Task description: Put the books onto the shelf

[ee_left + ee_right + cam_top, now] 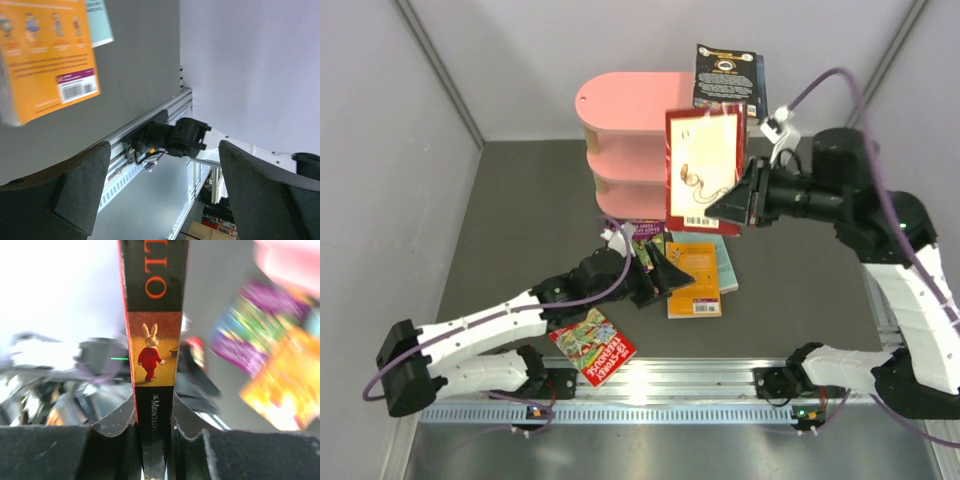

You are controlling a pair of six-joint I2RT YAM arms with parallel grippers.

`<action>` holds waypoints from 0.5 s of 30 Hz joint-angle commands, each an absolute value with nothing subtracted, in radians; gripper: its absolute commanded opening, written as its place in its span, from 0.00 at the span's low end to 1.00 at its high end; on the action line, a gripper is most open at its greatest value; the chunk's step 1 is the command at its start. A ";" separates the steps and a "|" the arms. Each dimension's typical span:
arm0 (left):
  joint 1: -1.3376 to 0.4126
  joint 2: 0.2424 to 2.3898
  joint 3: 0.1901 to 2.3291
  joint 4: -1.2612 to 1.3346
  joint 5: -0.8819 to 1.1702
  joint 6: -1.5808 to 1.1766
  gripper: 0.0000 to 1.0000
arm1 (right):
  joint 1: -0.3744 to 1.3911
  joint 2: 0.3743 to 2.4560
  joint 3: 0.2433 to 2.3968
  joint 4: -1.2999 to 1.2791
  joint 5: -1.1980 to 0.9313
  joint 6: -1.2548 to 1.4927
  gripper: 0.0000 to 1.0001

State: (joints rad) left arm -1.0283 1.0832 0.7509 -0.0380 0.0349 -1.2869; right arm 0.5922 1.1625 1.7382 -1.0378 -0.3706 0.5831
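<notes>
Beside shelf (620,100) | my right gripper (732,210) clamps book (705,165), long axis upright, shelf leftward | left gripper (660,270) wide

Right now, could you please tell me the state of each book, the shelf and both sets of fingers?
Shelf: upright.
Dark book: flat on the shelf top.
Right fingers: shut on the maroon book.
Maroon book: held in the air.
Teal book: flat on the table.
Orange book: flat on the teal book.
Red book: flat on the table.
Purple book: mostly hidden by the left arm.
Left fingers: open, empty.
</notes>
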 commanded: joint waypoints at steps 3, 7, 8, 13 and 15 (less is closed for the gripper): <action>-1.032 0.944 0.629 -0.176 -0.054 -1.313 0.94 | 0.603 1.254 2.067 -0.905 -0.690 0.544 0.00; -1.032 0.884 0.610 -0.216 -0.078 -1.327 0.94 | 0.516 1.406 2.250 -0.830 -0.722 0.636 0.00; -1.032 0.879 0.614 -0.222 -0.081 -1.325 0.94 | 0.485 1.436 2.288 -0.796 -0.773 0.667 0.00; -1.032 0.864 0.661 -0.287 -0.098 -1.309 0.93 | 0.252 1.598 2.306 -0.443 -0.955 1.012 0.00; -1.032 0.851 0.664 -0.299 -0.117 -1.304 0.93 | 0.178 1.690 2.354 -0.254 -1.026 1.203 0.00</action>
